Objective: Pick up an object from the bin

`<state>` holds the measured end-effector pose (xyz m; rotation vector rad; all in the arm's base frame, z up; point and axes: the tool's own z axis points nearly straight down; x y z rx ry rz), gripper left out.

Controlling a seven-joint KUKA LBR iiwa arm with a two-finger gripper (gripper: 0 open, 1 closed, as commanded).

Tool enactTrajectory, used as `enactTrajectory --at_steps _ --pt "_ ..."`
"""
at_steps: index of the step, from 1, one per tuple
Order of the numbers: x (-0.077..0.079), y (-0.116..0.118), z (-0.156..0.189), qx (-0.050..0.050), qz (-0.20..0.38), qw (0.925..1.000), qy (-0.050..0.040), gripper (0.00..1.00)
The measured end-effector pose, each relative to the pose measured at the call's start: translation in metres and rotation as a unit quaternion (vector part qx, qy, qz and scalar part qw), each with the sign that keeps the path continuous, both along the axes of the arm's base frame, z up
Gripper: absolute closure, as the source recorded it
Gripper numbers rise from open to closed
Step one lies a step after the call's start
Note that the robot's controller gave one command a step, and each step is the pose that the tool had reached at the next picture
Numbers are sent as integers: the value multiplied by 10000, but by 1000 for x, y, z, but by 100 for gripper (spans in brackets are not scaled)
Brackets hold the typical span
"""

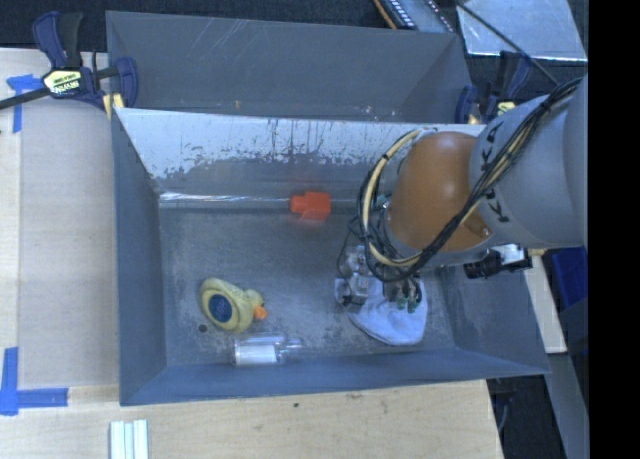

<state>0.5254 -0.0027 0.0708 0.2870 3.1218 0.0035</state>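
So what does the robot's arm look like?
It's a thick, round silver-grey arm with black letters on it. A smooth orange dome covers its wrist, black and yellow cables loop round that, and a small metal gripper sits at the end.

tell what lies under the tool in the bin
A pale, whitish bundle lies under the tool, by the front right wall of the bin. The arm covers its far part, so its shape is hidden.

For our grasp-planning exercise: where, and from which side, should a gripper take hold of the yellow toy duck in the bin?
Probably the duck by its round body, from straight above, closing across its narrower width: it lies low, with free room on either side.
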Motion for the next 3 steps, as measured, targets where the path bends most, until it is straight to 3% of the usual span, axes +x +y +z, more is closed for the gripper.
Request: enactTrajectory --at_steps 1,2,3 --pt "0 0 0 0 -1 10000 0 100" --pt "25 -9 17 0 -138 9999 -22 100" --pt "28 6 24 4 -270 9996 -17 100"
